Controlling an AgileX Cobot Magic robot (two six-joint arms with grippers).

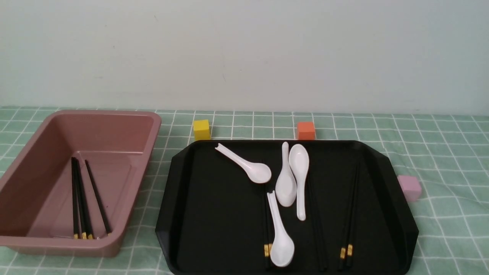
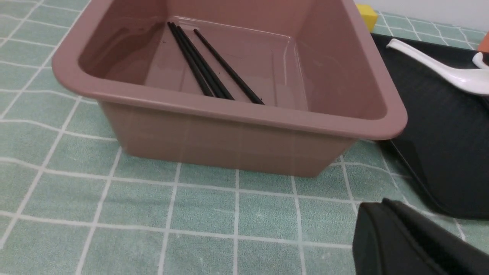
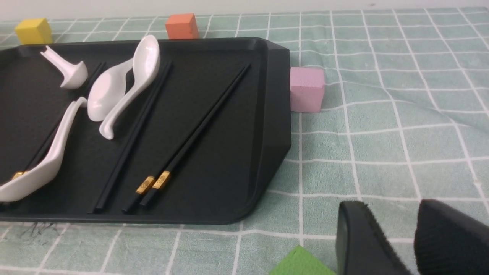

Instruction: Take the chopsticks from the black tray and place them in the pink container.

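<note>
The pink container (image 1: 151,126) stands at the left, and several black chopsticks (image 1: 82,198) lie on its floor, also seen in the left wrist view (image 2: 206,65). The black tray (image 1: 397,198) sits in the middle. One pair of chopsticks (image 1: 349,214) with gold bands lies near its right side, clear in the right wrist view (image 3: 198,126). More chopsticks (image 3: 133,133) lie beside and partly under the spoons. My left gripper (image 2: 376,206) is shut and empty, low over the cloth in front of the container (image 2: 237,114). My right gripper (image 3: 391,208) is open over the cloth beside the tray (image 3: 275,114). Neither gripper shows in the front view.
Several white ceramic spoons (image 1: 300,175) lie in the tray, one (image 1: 280,233) over a chopstick pair. A yellow cube (image 1: 201,129) and an orange cube (image 1: 306,130) stand behind the tray, a pale pink cube (image 1: 409,187) at its right. A green block (image 3: 301,263) lies by my right gripper.
</note>
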